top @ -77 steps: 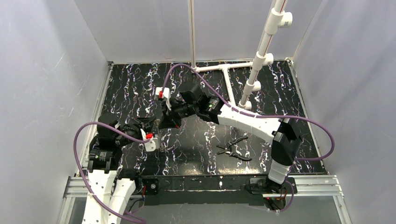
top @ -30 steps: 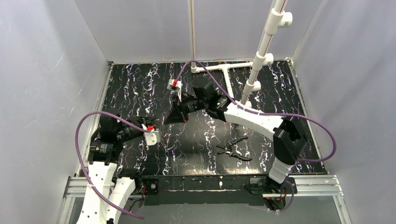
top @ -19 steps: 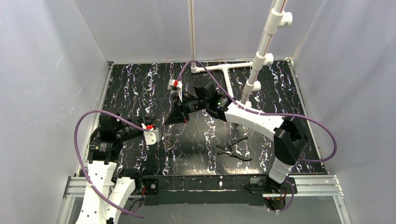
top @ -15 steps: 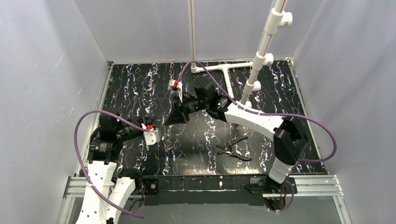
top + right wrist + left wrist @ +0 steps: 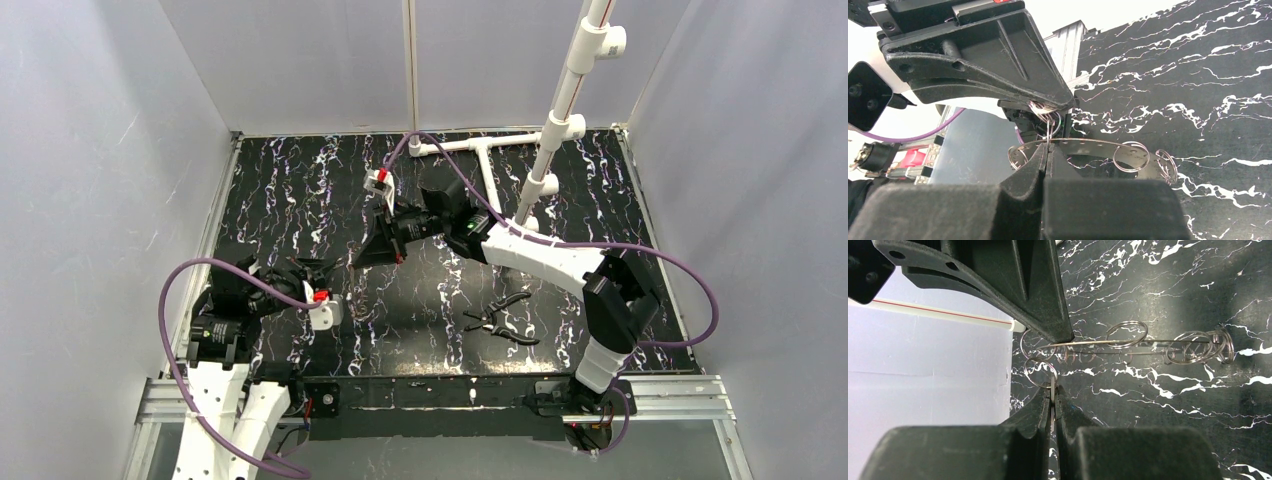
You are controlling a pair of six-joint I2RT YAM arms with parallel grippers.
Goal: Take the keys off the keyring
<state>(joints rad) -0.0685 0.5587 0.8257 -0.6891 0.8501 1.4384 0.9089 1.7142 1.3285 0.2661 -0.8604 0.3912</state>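
Right gripper pinching thin ring on keyring; left gripper pinching small ring touching it. Keyring held off table, left of centre, edge-on, long axis level across wrist views.

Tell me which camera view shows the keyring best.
The left wrist view: the keyring stretches edge-on across the frame, with its small rings clear. The right wrist view shows it partly behind the right pincer. In the top view it is too small to see.
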